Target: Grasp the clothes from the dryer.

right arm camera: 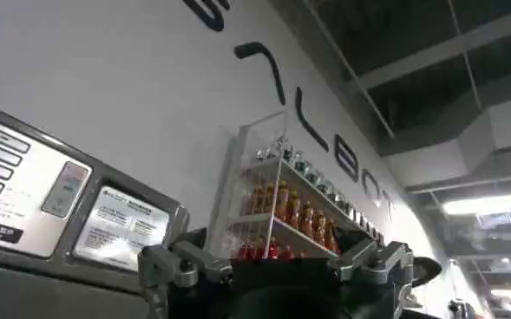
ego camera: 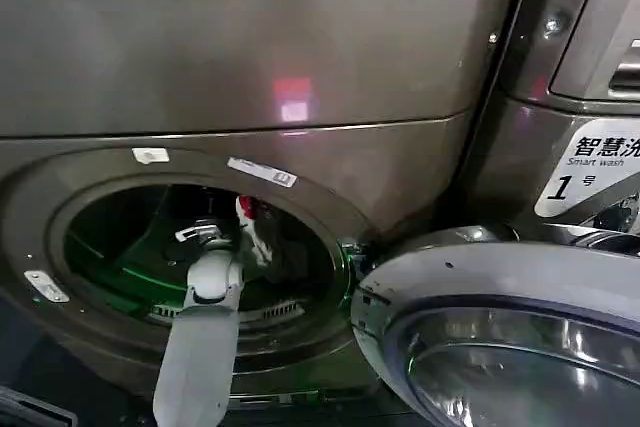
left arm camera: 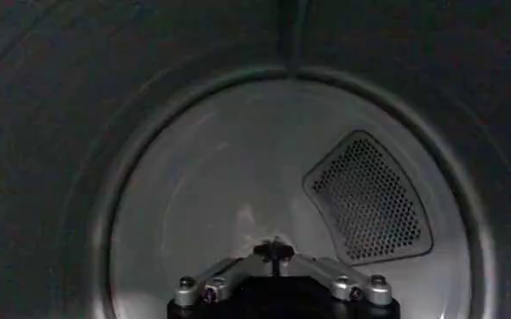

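I am reaching my left arm through the wide round porthole of the dryer (ego camera: 250, 67), the big bronze-grey machine in front of me, and my left pincer (ego camera: 205, 232) is sitting inside the dark drum, where I am seeing no clothes. Whether any cloth is actually between my fingers I cannot tell, but the left pincer is shut. From my left wrist I am looking at the pale round back wall of the drum (left arm camera: 220, 199) with a perforated vent panel (left arm camera: 368, 201) on it. The dryer's door (ego camera: 500, 327) is hanging open to the right, its glass bowl facing me, in front of the neighbouring machine (ego camera: 590, 97) with the "Smart wash" tag. My right pincer (right arm camera: 281, 277) is pointing up past a control panel (right arm camera: 55, 208) toward a rack of bottles (right arm camera: 298, 208) on the wall, with its finger links spread apart.
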